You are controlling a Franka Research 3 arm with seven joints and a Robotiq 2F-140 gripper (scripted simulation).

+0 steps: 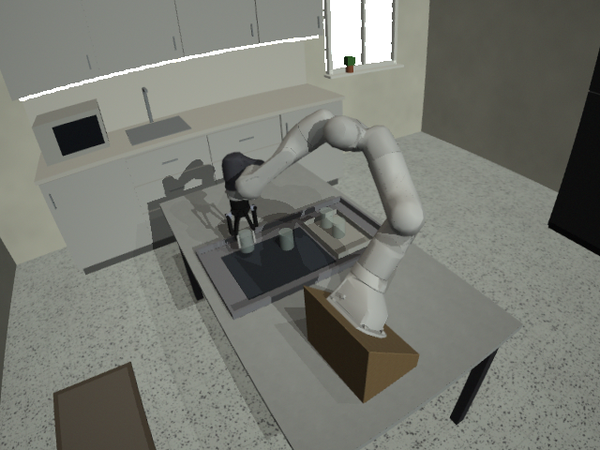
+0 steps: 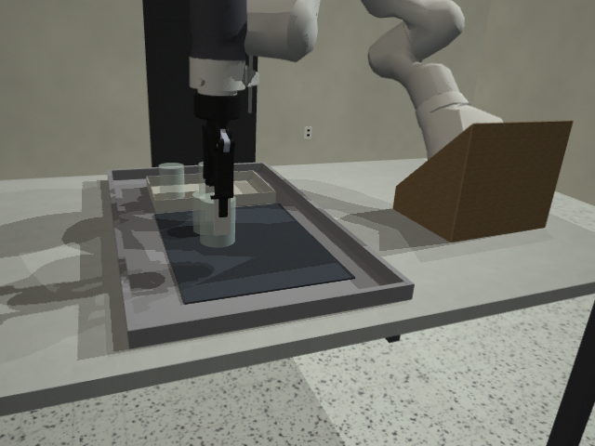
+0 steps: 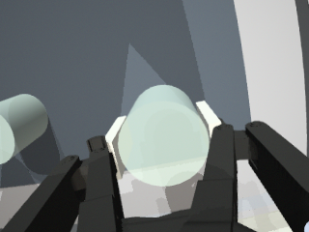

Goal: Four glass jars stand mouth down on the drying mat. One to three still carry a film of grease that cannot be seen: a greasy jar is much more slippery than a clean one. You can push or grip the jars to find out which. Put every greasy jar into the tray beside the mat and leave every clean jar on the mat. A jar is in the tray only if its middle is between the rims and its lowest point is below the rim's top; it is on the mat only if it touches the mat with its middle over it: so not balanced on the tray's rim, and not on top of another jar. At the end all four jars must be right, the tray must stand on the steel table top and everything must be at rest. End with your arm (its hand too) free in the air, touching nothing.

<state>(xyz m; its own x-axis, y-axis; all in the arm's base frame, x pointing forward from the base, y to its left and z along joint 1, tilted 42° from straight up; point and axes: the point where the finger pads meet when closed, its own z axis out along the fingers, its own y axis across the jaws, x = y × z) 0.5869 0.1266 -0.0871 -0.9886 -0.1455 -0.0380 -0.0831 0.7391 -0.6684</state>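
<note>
My gripper is shut on a pale glass jar, one pad on each side. The jar is upright, a little above the dark mat, near its far left part in the top view. A second jar stands on the mat to the right; in the exterior view it is partly behind the held one. Two jars stand inside the cream tray. No grease can be seen.
A raised grey rim surrounds the mat and tray. The tray sits beyond the mat's right edge in the top view. The arm stands on a wooden wedge block on the table top.
</note>
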